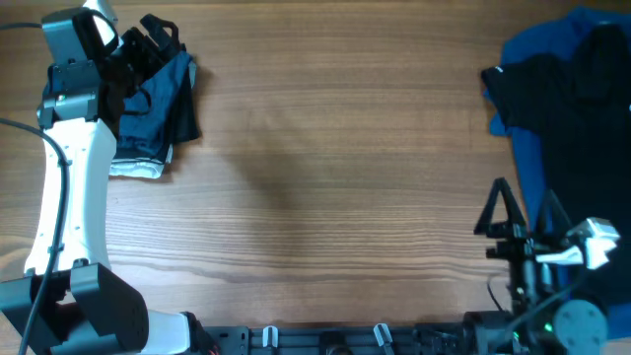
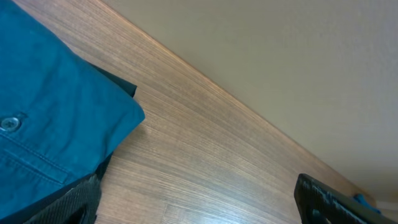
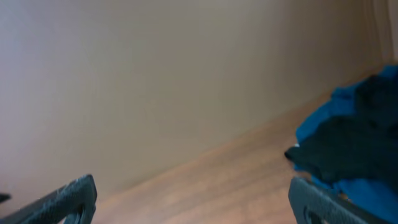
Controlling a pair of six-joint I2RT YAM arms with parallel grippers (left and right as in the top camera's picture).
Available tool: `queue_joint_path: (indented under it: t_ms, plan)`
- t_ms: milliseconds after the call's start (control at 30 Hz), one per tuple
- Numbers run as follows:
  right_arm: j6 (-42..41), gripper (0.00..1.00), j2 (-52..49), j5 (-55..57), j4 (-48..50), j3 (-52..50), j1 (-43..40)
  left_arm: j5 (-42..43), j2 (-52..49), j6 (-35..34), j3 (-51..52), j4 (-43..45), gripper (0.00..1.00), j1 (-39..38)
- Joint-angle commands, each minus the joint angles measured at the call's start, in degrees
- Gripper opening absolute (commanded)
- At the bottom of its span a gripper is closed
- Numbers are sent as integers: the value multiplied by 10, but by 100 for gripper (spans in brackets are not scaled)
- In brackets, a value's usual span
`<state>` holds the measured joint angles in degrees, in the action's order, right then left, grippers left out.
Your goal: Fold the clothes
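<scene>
A folded stack of clothes (image 1: 156,108) lies at the far left of the table: dark navy shorts on top, black fabric beside it, pale grey-white at the bottom edge. My left gripper (image 1: 148,39) is open high above the stack's far end. In the left wrist view the blue fabric with a button (image 2: 56,118) lies to the left, and the open fingers (image 2: 199,205) frame bare wood. A loose heap of black and brighter blue clothes (image 1: 572,99) lies at the far right. My right gripper (image 1: 520,212) is open beside it, holding nothing; the heap also shows in the right wrist view (image 3: 354,149).
The wooden table (image 1: 335,168) spreads between the stack and the heap. The arm bases and a black rail run along the front edge (image 1: 325,340). A pale wall stands behind the table in both wrist views.
</scene>
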<state>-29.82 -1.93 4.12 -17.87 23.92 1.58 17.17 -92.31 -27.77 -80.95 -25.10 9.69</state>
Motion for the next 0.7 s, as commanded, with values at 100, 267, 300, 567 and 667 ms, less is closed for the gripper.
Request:
queue_joint_path:
  t_ms: [100,267,300,567,667]
  plan:
    - [0,100,17,-31,174,-106,-3,-3,-4,1,0,2,100,-1]
    - [76,100,17,-60,295,-166,-3,-3,-4,1,0,2,100,-1]
    - [96,100,17,-71,315,-177,-3,-3,-4,1,0,2,100,-1]
    - [134,99,17,-85,332,-230,-3,-3,-4,1,0,2,100,-1]
    - [139,100,17,-83,311,-236,-3,-3,-4,1,0,2,100,-1]
